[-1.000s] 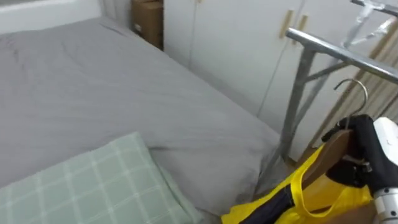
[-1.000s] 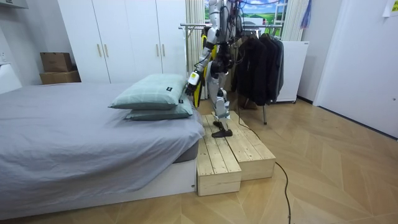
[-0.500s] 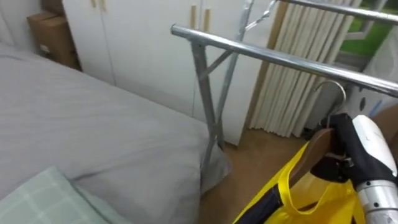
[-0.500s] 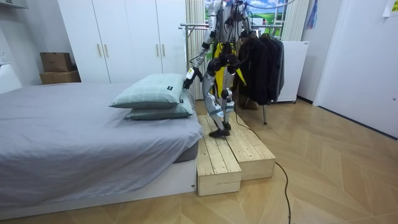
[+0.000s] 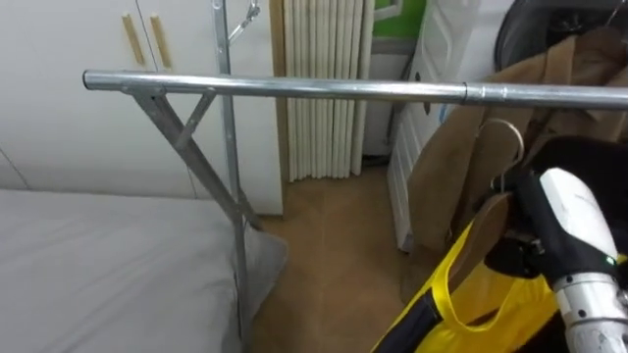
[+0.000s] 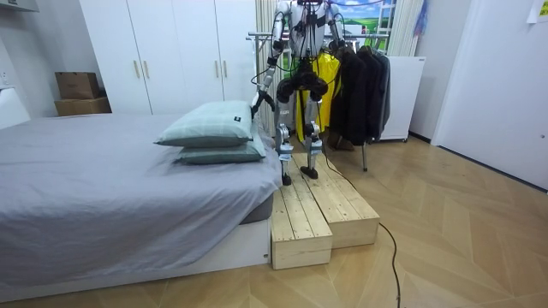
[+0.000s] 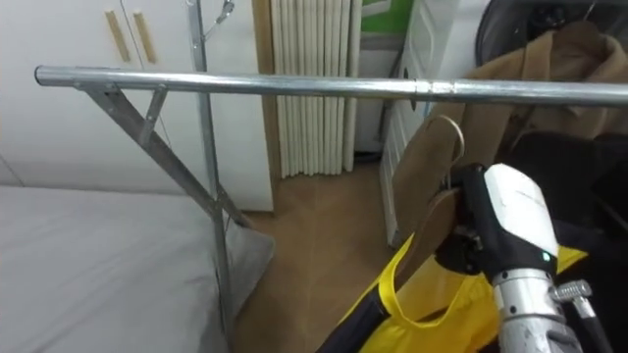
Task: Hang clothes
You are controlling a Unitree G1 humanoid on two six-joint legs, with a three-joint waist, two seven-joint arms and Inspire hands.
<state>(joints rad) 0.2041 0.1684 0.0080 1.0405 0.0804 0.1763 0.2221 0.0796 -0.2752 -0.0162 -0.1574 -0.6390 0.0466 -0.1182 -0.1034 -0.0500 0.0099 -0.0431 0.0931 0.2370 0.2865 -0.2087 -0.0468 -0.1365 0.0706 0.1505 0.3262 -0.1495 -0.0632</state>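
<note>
A wooden hanger [image 5: 478, 240] with a metal hook [image 5: 509, 134] carries a yellow garment with dark trim [image 5: 488, 306]. My right hand [image 5: 543, 231] is shut on the hanger's neck at the lower right; the right eye view shows the same hand [image 7: 494, 233] and garment [image 7: 424, 296]. The hook sits just below the horizontal metal rail [image 5: 294, 87] of the clothes rack, apart from it. In the room view I stand on the wooden platform [image 6: 318, 214] facing the rack, with the yellow garment [image 6: 325, 73] in front of me. My left hand [image 6: 255, 103] hangs low near the pillows.
A brown coat [image 5: 461, 157] and dark clothes [image 6: 360, 85] hang on the rail to the right. The rack's slanted brace and post [image 5: 221, 191] stand at the left by the grey bed [image 5: 98, 270]. Pale curtains [image 5: 319, 127] and white wardrobe doors [image 5: 78, 127] lie behind.
The whole view has swung right, from the bed to the rack, as I turned on the platform to face the rail. The hanger with the yellow garment stays in my right hand.
</note>
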